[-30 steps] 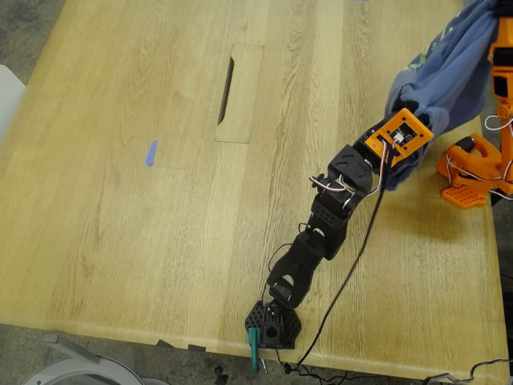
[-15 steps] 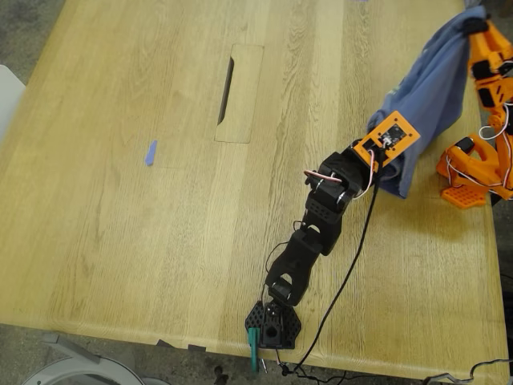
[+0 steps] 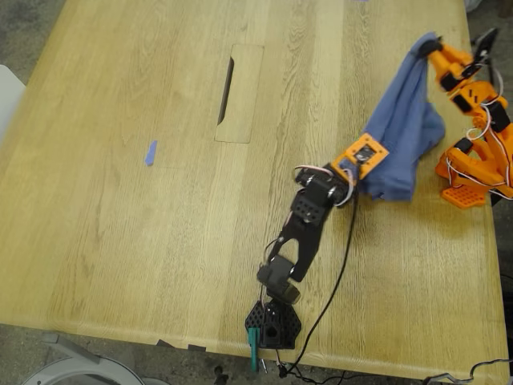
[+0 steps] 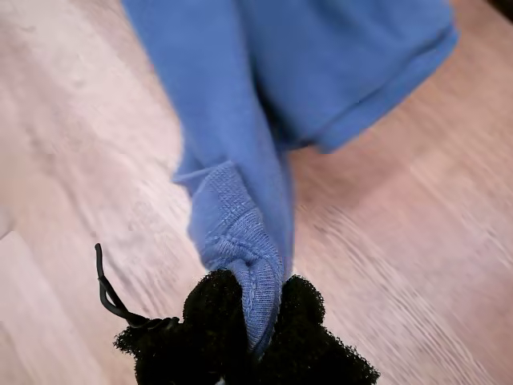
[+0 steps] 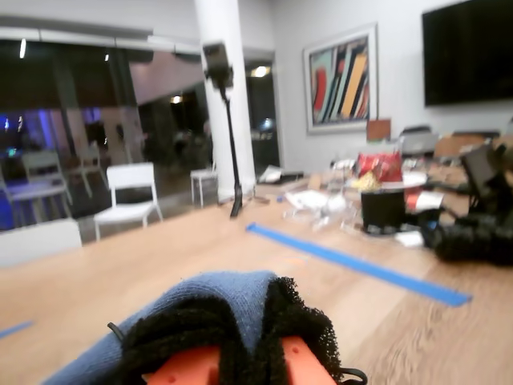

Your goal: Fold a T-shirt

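Blue T-shirt point(image 3: 402, 136) hangs stretched between both grippers above the table point(image 3: 120, 200). My first gripper point(image 4: 256, 321) pinches its ribbed hem, seen close only there; my second gripper point(image 5: 252, 341) clamps another fold.

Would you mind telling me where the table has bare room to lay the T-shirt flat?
The wide wooden stretch around the blue tape scrap and below the cable slot, on the exterior view's left, is bare. The exterior view's right is crowded: T-shirt, black arm, orange arm.
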Controlling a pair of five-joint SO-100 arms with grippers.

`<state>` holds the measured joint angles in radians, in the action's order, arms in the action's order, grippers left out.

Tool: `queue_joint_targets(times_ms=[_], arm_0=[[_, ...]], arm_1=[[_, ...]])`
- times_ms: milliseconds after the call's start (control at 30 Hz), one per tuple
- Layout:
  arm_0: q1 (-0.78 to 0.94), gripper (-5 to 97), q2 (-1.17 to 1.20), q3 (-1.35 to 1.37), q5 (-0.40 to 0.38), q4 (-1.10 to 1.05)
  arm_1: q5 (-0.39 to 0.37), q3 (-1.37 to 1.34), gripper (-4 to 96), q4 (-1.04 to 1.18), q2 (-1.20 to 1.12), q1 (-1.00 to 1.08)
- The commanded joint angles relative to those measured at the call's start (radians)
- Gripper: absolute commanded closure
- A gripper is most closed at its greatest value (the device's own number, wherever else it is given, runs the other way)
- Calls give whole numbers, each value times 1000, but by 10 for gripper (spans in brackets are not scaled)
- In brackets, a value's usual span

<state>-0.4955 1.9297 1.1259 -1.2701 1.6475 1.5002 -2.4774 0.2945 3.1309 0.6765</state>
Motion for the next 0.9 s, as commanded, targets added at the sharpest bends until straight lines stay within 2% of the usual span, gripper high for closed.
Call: queue_joint_targets(times_ms=[0, 233, 567, 867], arm_0=[[58, 918, 147, 132, 8, -175], [49, 918, 149, 239, 0, -336], [97, 918, 167, 357, 2, -515], [94, 918, 86, 360, 0, -723]], arm_1=[[6, -41, 908, -58, -32, -44], [3, -143, 910, -147, -97, -126], [-6, -213, 910, -158, -109, -158], [-12, -219, 910, -290, -256, -219]])
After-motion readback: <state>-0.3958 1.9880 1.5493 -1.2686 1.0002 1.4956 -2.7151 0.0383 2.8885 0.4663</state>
